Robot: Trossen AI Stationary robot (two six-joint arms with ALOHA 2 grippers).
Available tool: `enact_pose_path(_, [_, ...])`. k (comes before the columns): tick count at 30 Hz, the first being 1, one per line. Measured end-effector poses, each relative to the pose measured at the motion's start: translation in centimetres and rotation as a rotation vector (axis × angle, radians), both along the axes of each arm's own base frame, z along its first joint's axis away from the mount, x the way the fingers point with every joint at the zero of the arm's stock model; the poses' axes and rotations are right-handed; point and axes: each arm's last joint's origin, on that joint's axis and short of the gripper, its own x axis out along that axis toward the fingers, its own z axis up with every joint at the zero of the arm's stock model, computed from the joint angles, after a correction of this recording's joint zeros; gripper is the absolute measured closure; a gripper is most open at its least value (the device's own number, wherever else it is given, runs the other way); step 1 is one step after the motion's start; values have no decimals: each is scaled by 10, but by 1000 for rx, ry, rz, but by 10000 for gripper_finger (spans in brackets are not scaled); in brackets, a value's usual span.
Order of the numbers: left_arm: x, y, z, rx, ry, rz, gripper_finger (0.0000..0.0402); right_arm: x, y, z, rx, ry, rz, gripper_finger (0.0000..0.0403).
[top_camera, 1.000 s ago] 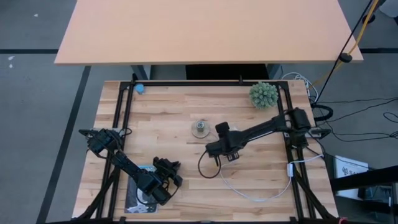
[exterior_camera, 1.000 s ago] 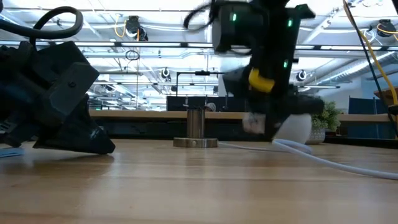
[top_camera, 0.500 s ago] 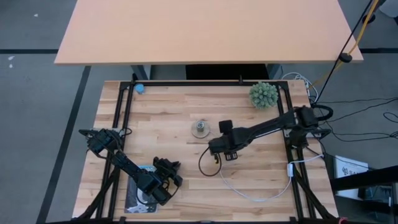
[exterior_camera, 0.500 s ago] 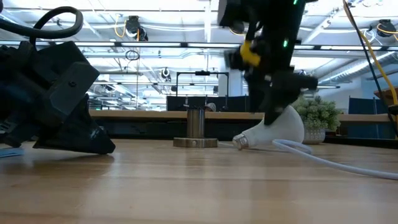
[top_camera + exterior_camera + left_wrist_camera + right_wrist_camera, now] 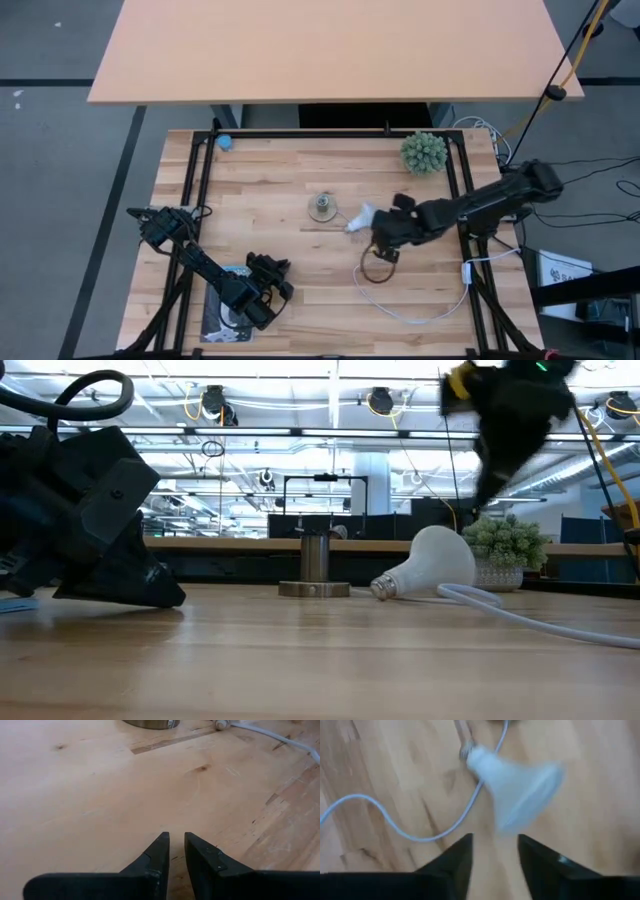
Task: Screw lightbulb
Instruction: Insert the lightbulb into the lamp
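The white lightbulb (image 5: 356, 217) lies on its side on the table just right of the grey socket (image 5: 322, 207). Its silvery screw base (image 5: 384, 587) points toward the socket's upright metal tube (image 5: 314, 556). My right gripper (image 5: 495, 852) hangs open above and to the right of the bulb (image 5: 517, 782), with nothing between its fingers; it also shows in the high view (image 5: 384, 236). My left gripper (image 5: 174, 845) rests low near the table's front left (image 5: 266, 292), its fingers all but together and holding nothing.
A white cord (image 5: 425, 305) loops over the table's right front and runs past the bulb (image 5: 540, 615). A black cable loop (image 5: 378, 268) hangs under the right arm. A green plant (image 5: 424, 152) stands at the far right, and a small blue object (image 5: 225, 142) lies at the far left.
My right gripper has let go of the lightbulb, risen and drawn back toward the table's right edge, rolling as it went. The bulb, which was under the fingers, now lies free on its side with its base toward the socket.
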Motion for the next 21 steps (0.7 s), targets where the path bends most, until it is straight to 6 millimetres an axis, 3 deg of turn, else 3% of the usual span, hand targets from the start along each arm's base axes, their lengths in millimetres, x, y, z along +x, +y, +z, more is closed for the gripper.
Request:
enact_pose_path(6, [13, -10, 3, -24, -31, -113, 337, -37, 18, -53, 350, -351, -10, 392])
enact_pose_path(9, [37, -14, 12, -57, -42, -293, 337, -42, 26, -62, 468, -560, 38, 391])
enact_pose_path(12, [65, -5, 24, -47, -85, -479, 337, -44, 30, -63, 498, -671, 65, 385])
enact_pose_path(21, [110, 54, 49, 192, -186, -501, 352, -43, 32, -66, 439, -682, 78, 401])
